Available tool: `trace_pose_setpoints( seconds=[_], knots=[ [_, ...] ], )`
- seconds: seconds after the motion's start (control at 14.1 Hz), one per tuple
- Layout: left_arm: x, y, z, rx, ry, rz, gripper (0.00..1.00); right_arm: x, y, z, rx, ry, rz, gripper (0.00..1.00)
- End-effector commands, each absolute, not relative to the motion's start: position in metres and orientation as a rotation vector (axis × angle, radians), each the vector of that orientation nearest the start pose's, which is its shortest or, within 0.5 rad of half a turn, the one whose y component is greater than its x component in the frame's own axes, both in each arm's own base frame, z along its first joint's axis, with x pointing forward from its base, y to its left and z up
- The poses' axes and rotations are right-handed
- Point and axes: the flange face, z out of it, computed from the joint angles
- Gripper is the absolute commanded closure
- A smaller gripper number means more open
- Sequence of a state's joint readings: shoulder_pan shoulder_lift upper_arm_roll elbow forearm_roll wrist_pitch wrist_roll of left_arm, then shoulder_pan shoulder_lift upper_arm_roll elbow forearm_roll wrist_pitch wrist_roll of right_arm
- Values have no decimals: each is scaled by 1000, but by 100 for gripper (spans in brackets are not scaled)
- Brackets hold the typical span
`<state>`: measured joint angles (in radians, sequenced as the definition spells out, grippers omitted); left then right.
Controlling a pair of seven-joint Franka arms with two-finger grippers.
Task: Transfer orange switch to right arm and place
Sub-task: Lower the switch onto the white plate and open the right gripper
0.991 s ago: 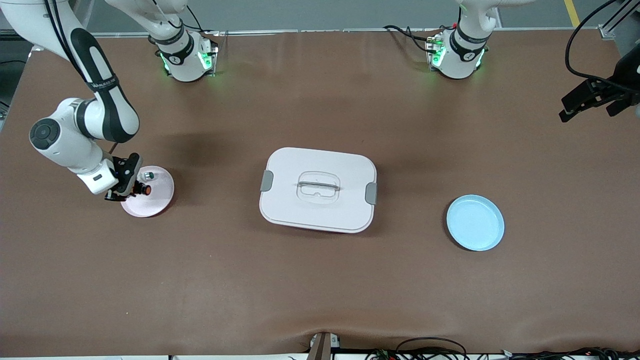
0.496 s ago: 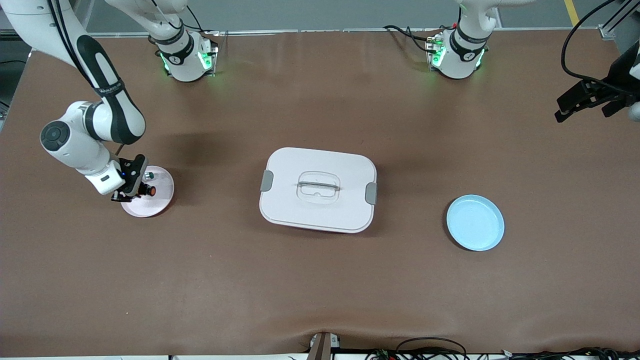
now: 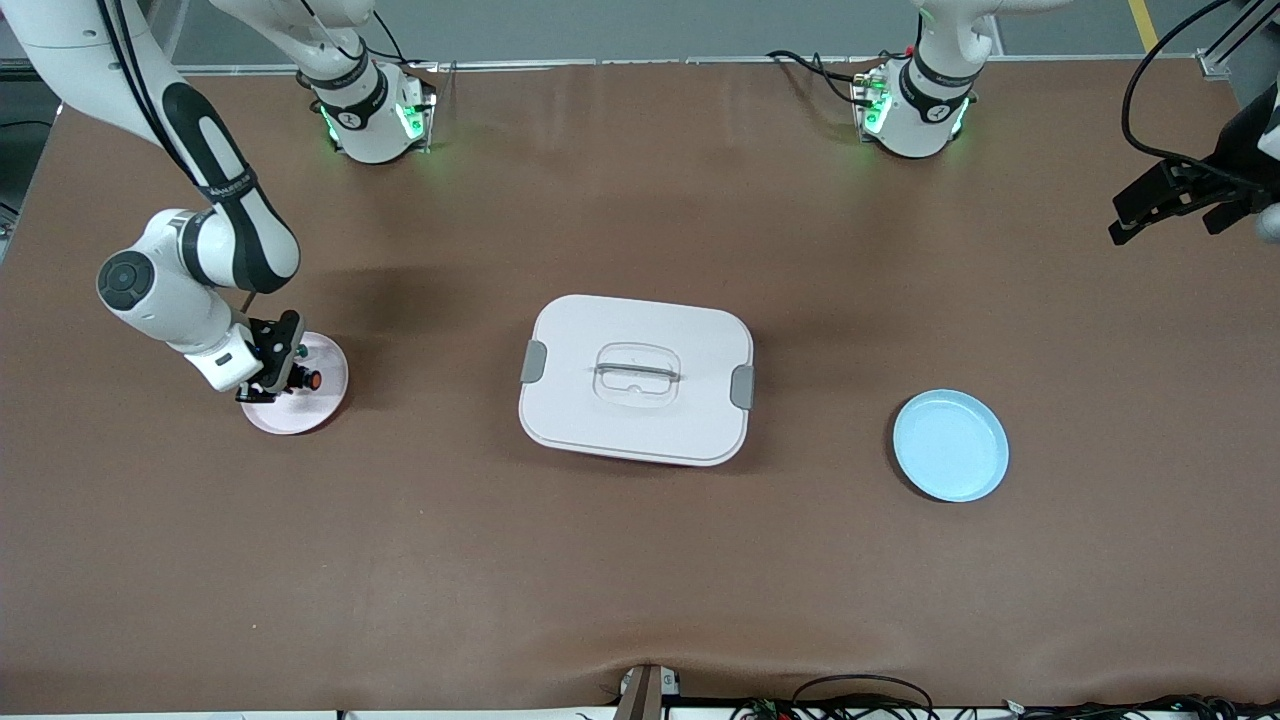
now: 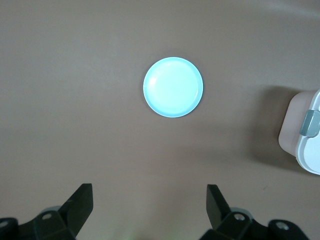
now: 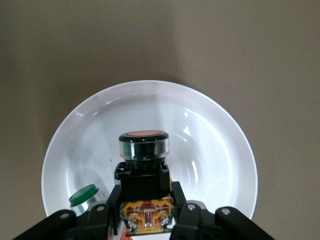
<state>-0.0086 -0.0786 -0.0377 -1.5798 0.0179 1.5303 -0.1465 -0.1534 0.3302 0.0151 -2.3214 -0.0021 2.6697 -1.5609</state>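
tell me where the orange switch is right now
The small black push-button switch with the orange cap is clamped in the right hand, over the round pale pink plate at the right arm's end of the table, beside a green-tipped switch lying in that plate.

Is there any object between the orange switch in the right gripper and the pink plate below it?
Nothing visible. The right gripper holds the small black-and-orange push-button switch over bare surface of the round pink plate. The small green-tipped switch lies on that plate, beside the held switch, not under it.

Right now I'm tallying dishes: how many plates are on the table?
2: a pink plate at the right arm's end, under the right gripper; a blue plate toward the left arm's end.
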Motion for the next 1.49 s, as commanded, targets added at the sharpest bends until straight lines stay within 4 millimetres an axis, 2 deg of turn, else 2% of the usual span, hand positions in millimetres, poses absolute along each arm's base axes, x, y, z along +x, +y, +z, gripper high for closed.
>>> trace_pose_setpoints(
  seconds=[0.0,0.64,1.2,1.27,1.42],
  knots=[
    [521,-22,661,-3123,-131,-55,0,519,-65,194,-2357,-2106,-22,100],
    [520,-20,666,-3124,-136,-67,0,520,-63,175,-2360,-2118,-43,100],
    [522,-17,663,-3125,-114,-57,0,525,-64,174,-2386,-2091,-54,100],
    [521,-17,663,-3123,-114,-55,0,526,-66,174,-2393,-2081,-57,1],
    [521,-15,662,-3123,-119,-50,0,537,-68,184,-2405,-2091,-79,0]
  ],
)
